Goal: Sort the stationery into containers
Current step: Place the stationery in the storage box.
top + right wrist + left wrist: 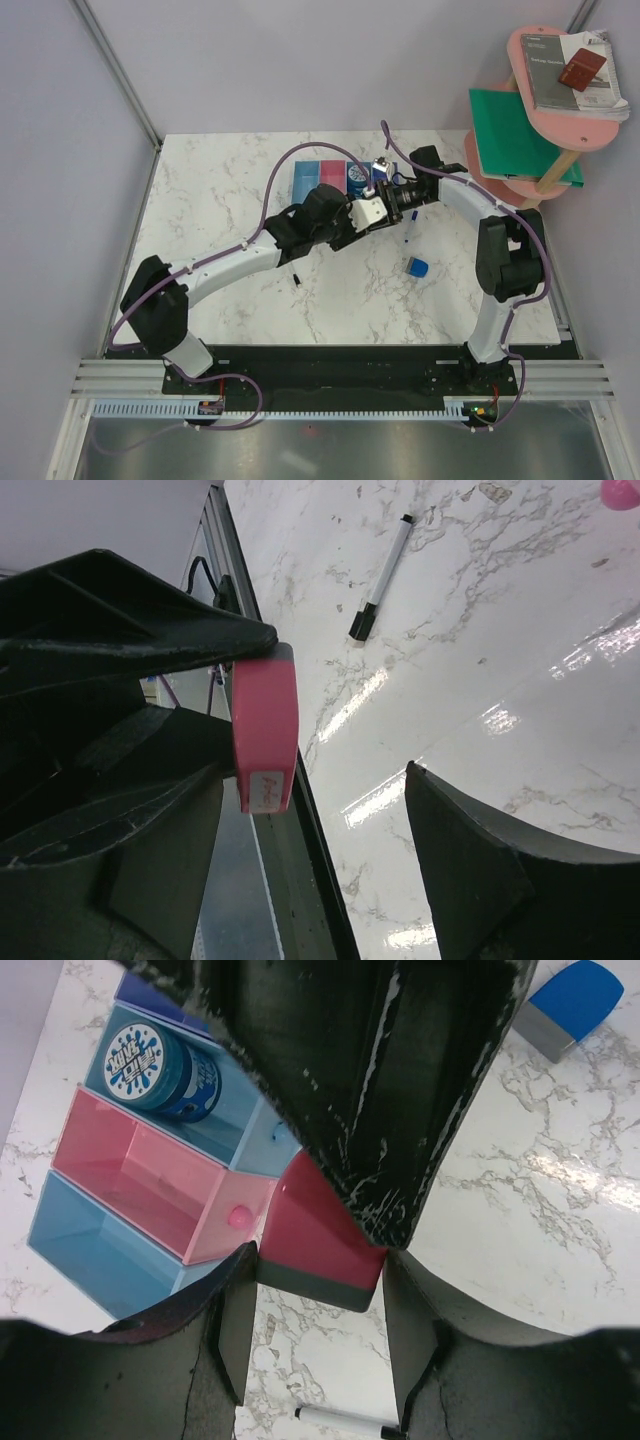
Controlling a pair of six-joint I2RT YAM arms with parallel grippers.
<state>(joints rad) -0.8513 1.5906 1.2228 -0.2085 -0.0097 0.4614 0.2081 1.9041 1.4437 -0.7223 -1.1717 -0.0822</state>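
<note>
The pink-grey eraser [320, 1250] sits between the fingertips of my left gripper [318, 1262], which is shut on it above the marble table beside the containers [150, 1175]. In the right wrist view the eraser [265, 730] shows edge-on next to one finger of my right gripper [320, 780], which is wide open around it. Both grippers meet in the top view, left [372, 202] and right [384, 190], just in front of the bins [325, 175]. A blue block [417, 267] and a blue-capped marker [410, 228] lie on the table. A white marker [345, 1422] lies below.
A blue round tin [165, 1070] fills the third bin. The pink bin and the near light blue bin [95, 1250] hold nothing I can see. The white marker's black cap shows mid-table. The pink shelf [560, 90] with books and a green folder stands at the back right.
</note>
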